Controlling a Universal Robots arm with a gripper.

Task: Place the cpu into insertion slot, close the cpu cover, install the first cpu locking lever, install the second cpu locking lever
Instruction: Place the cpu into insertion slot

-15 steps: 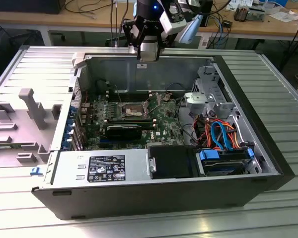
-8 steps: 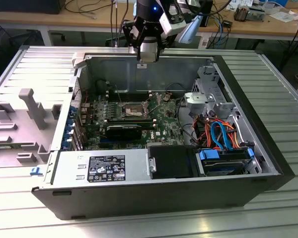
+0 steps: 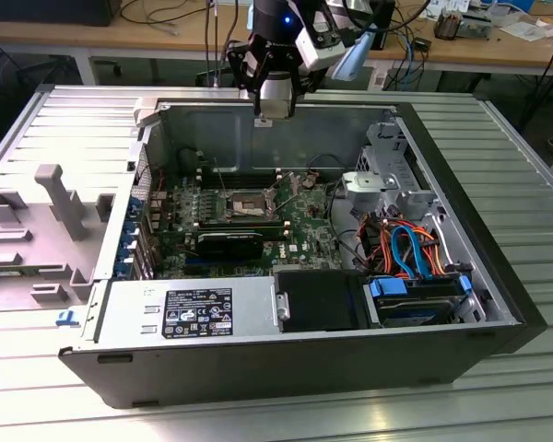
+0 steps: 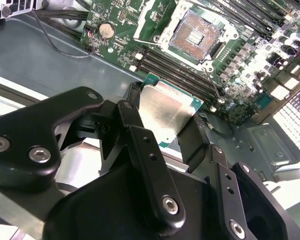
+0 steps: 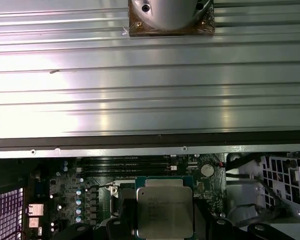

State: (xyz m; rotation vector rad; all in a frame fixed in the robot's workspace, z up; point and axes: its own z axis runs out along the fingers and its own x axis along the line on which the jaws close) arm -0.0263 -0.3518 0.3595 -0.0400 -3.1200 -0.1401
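My gripper (image 3: pixel 275 106) hangs above the far wall of the open computer case (image 3: pixel 498 304). It is shut on the cpu (image 4: pixel 167 112), a flat square chip with a silvery top, pinched at two opposite edges between the black fingers (image 4: pixel 132 117). In the first wrist view the cpu (image 5: pixel 165 207) sits between the fingers, above the green board. The insertion slot (image 4: pixel 195 32) lies uncovered on the board beyond the chip, its tan centre showing inside a silvery rim. In the exterior view the insertion slot (image 3: pixel 242 204) is well below and nearer than the gripper. A thin wire lever (image 4: pixel 213 82) juts out beside the slot.
Long black memory slots (image 4: pixel 177 70) run beside the socket. A power supply box (image 3: pixel 189 308) and a drive bay with orange and blue cables (image 3: pixel 410 249) fill the case's near side. A grey plastic shroud (image 3: pixel 37 230) lies on the ribbed metal table at the exterior view's left.
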